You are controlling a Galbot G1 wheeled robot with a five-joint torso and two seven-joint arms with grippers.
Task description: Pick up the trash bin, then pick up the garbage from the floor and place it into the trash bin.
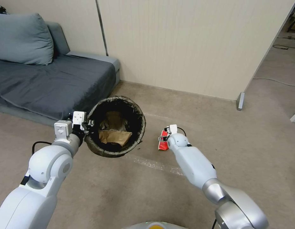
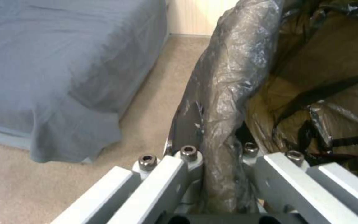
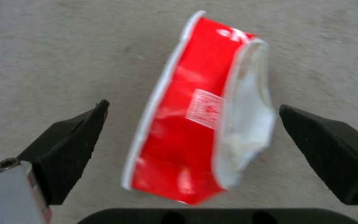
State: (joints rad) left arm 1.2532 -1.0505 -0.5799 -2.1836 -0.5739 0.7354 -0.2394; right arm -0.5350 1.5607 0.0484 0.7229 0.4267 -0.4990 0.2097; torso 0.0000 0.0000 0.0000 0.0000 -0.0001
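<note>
Black fingertips (image 3: 84, 137) of the right gripper (image 3: 193, 124) stood wide apart on either side of a crushed red-and-white paper cup (image 3: 191, 130), which lay flat on the beige carpet (image 3: 42, 46) without touching either one. From the head camera that cup (image 1: 162, 143) sat just beside the trash bin (image 1: 139, 116). The left gripper (image 1: 84, 124) was clamped on the bin's left rim, holding it tilted with its mouth toward the robot. A brown paper bag (image 1: 115, 136) lay inside the dark liner. Its wrist camera showed the liner-wrapped rim (image 2: 224, 109) pinched between the fingers, with a grey sofa (image 2: 63, 62) nearby.
</note>
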